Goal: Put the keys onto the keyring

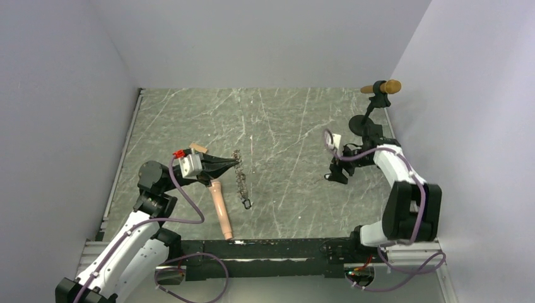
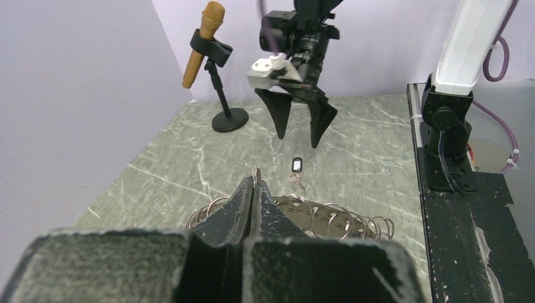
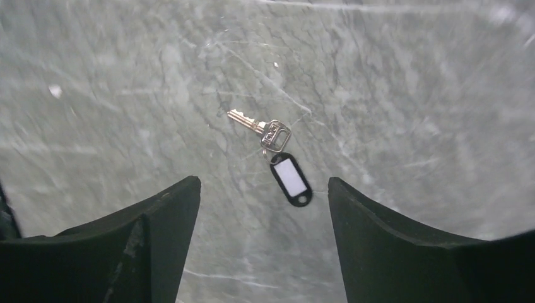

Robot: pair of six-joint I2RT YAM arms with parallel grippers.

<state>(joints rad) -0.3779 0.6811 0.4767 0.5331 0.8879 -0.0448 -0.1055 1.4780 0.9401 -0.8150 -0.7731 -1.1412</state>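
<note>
The keyring [image 1: 240, 183] is a floppy row of grey metal rings on a perforated strip [image 2: 328, 218], held up left of centre above the table. My left gripper [image 1: 236, 163] is shut on one ring at its far end, and that ring pokes up between the fingertips [image 2: 255, 183]. A single small metal key [image 3: 255, 125] with a black tag and white label [image 3: 291, 178] lies flat on the table [image 2: 296, 166]. My right gripper [image 3: 264, 189] hovers just above that key, open, with nothing between its fingers [image 2: 298, 139].
A peach cylinder [image 1: 220, 208] lies beside the keyring, near the left arm. A tan block [image 1: 197, 148] sits behind the left wrist. A brown microphone on a black stand [image 1: 380, 88] is at the far right corner. Walls close in three sides.
</note>
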